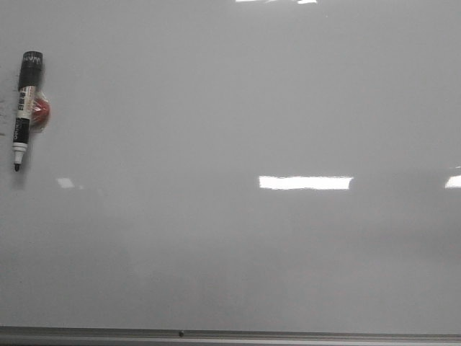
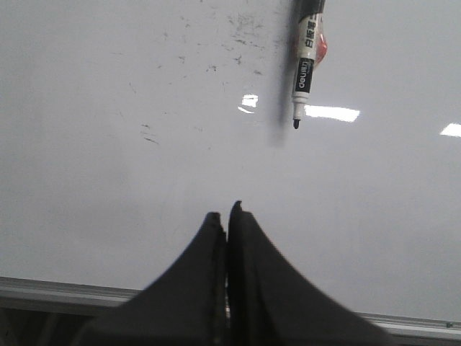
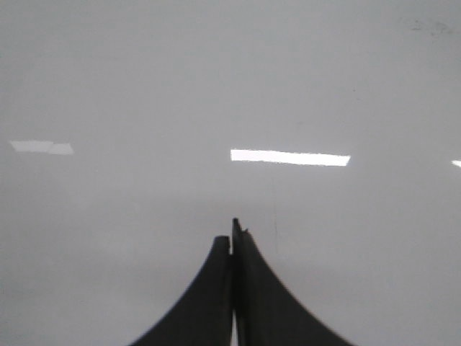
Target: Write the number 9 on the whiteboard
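Note:
The whiteboard (image 1: 238, 115) is a glossy pale grey surface filling the front view, and no number 9 shows on it. A black-and-white marker (image 1: 24, 108) lies uncapped at the far left, tip toward the near edge, resting on a small red object (image 1: 40, 110). The marker (image 2: 306, 61) also shows in the left wrist view, well beyond my left gripper (image 2: 226, 214), which is shut with nothing in it. My right gripper (image 3: 233, 234) is shut and empty over bare board (image 3: 230, 86). Neither gripper appears in the front view.
A grey metal edge strip (image 1: 230, 336) runs along the board's near side, also seen as the strip (image 2: 43, 292) in the left wrist view. Faint dark smudges (image 2: 241, 29) mark the board near the marker. Ceiling-light reflections (image 1: 305, 182) lie across the middle.

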Action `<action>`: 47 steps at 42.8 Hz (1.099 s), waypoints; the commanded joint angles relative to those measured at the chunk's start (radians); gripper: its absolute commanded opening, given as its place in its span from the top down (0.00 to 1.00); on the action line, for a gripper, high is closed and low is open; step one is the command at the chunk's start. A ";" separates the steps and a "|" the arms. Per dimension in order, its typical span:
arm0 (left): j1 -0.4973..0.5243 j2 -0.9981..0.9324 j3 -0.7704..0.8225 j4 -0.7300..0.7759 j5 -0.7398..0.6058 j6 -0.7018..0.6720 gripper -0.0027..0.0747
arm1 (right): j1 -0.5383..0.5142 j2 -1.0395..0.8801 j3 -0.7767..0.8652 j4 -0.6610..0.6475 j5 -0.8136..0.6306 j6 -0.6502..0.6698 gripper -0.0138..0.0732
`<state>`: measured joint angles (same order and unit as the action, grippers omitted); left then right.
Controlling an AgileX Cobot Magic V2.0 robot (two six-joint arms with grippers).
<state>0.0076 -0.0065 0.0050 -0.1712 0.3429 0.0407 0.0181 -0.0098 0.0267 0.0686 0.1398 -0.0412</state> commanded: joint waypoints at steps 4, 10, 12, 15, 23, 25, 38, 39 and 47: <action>0.001 -0.017 0.001 -0.013 -0.043 -0.009 0.99 | -0.006 -0.019 -0.003 -0.008 -0.088 0.001 0.96; 0.001 -0.017 0.001 -0.013 -0.043 -0.009 0.99 | -0.006 -0.019 -0.003 -0.008 -0.088 0.001 0.96; 0.001 -0.017 0.001 -0.013 -0.043 -0.009 0.99 | -0.006 -0.019 -0.003 -0.008 -0.088 0.001 0.96; 0.001 -0.017 0.001 -0.013 -0.043 -0.009 0.99 | -0.006 -0.019 -0.003 -0.008 -0.088 0.001 0.96; 0.001 -0.017 0.001 -0.013 -0.043 -0.009 0.99 | -0.006 -0.019 -0.003 -0.008 -0.088 0.001 0.96; 0.001 -0.017 0.001 -0.013 -0.043 -0.009 0.99 | -0.006 -0.019 -0.003 -0.008 -0.088 0.001 0.96; 0.001 -0.017 0.001 -0.013 -0.043 -0.009 0.99 | -0.006 -0.019 -0.003 -0.008 -0.088 0.001 0.96; 0.001 -0.017 0.001 -0.013 -0.043 -0.009 0.99 | -0.006 -0.019 -0.003 -0.008 -0.088 0.001 0.96; 0.001 -0.017 0.003 0.010 -0.128 0.004 0.99 | -0.006 -0.019 -0.003 -0.008 -0.088 0.001 0.96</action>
<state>0.0076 -0.0065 0.0050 -0.1637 0.3201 0.0407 0.0181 -0.0098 0.0267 0.0679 0.1398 -0.0412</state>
